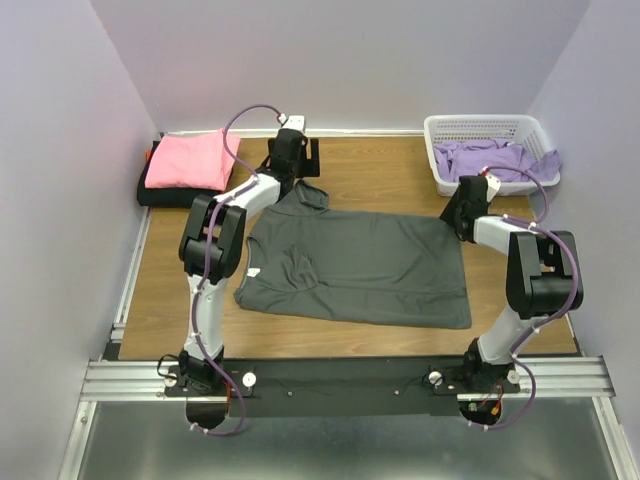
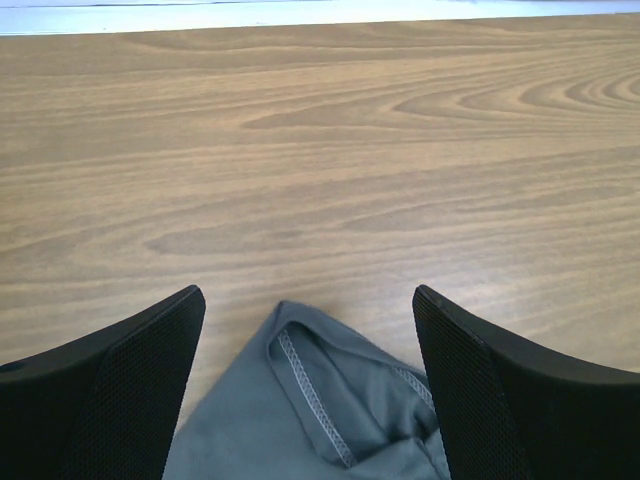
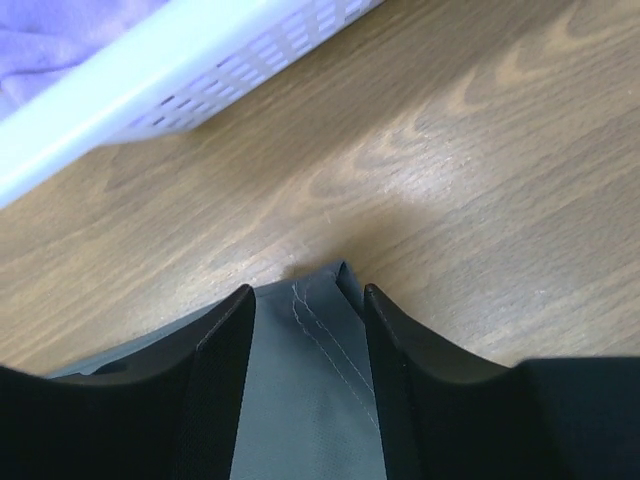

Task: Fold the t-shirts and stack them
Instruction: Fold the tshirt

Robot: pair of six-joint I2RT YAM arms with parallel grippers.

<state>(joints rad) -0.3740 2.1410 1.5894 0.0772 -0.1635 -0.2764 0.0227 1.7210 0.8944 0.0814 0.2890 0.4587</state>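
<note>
Spread left end effector straddles the grey t-shirt sleeve; right end effector brackets its corner, perhaps pinching.

T-shirt between stack and basket

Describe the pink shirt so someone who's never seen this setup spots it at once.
On the wooden table, look to the far left corner. A folded pink shirt lies there on top of a black shirt. It is the only pink cloth: the grey shirt lies spread mid-table, and the purple shirts sit in the white basket far right.
</note>
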